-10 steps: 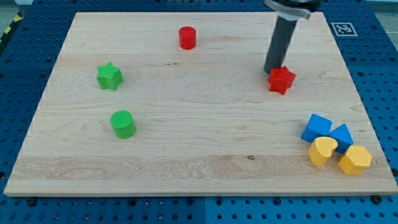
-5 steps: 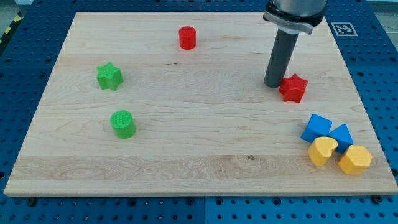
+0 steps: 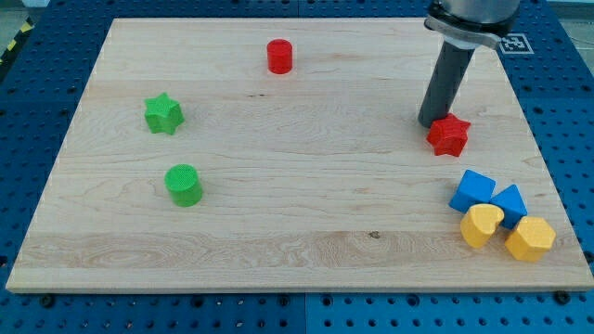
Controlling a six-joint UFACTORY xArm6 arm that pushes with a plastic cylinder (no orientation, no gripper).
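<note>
My tip rests on the board at the view's right, touching the upper left side of the red star. Below that star sits a tight cluster: two blue blocks above a yellow heart-like block and a yellow hexagon-like block. A red cylinder stands near the view's top centre. On the left are a green star and, below it, a green cylinder.
The wooden board lies on a blue perforated table. A fiducial marker sits off the board's upper right corner. The board's right edge runs close to the blue and yellow cluster.
My tip has slid right and slightly down, pushing the red star the same way, closer to the blue blocks. The other blocks have not moved.
</note>
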